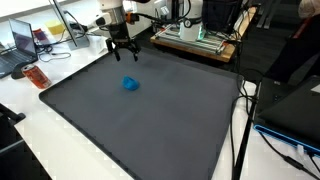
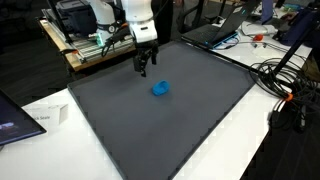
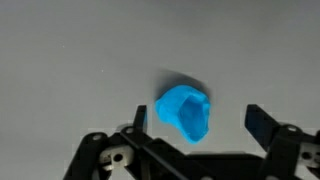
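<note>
**Blue lump on a grey mat, claw spread above it**

Blue and bright, the small object (image 3: 183, 110) shows flat, faceted faces in the wrist view, paler on its upper left and darker on the face turned to the lower right. Whether it is plastic or crumpled stuff cannot be told. It casts a soft shadow on the surface behind it.

It lies on a dark grey mat (image 1: 130, 130) that covers most of a white table (image 1: 30, 120). In both exterior views the blue object (image 1: 131, 84) (image 2: 161, 89) sits on the half of the mat (image 2: 160, 130) nearest the robot's base, well in from every edge and from the corners. A small red thing (image 1: 37, 76) lies at one mat corner. Laptops (image 1: 20, 40) (image 2: 215, 32), an equipment rack (image 1: 195, 35) and loose cables (image 2: 285, 80) ring the table in a cluttered lab.

In the wrist view the lump is only slightly longer than wide, its long axis running from upper left to lower right and the dark face pointing lower right. In the second exterior view it runs roughly from lower left to upper right.

The gripper (image 1: 121, 52) (image 2: 145, 68) (image 3: 199, 120) hangs above the mat, jaws released and spread wide, holding nothing. It is near the blue object but apart from it, on the side toward the robot's edge of the mat. From the wrist, one finger stands on each side of the lump.
</note>
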You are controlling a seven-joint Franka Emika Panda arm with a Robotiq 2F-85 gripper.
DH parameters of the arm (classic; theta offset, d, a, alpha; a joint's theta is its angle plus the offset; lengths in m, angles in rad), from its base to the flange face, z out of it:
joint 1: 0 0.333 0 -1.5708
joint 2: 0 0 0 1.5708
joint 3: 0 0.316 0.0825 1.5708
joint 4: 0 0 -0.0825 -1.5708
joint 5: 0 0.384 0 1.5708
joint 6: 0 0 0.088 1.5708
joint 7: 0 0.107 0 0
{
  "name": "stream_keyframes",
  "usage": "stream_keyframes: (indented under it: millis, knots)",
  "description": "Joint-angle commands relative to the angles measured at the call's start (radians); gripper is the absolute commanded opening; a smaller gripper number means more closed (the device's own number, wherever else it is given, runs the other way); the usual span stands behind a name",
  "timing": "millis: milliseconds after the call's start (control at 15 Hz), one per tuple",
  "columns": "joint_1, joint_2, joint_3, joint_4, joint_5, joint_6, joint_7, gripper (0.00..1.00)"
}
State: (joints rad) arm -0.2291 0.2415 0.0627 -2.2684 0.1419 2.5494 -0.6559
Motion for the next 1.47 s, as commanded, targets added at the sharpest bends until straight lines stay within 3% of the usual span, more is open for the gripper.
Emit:
stream_keyframes:
  millis: [0,667,1400]
  knots:
    - [-0.007,0.078,0.003,0.070,0.045,-0.031,-0.099,1.00]
    - [-0.022,0.219,0.041,0.172,0.049,0.005,-0.160,1.00]
    - [-0.009,0.333,0.036,0.261,0.011,0.010,-0.113,0.97]
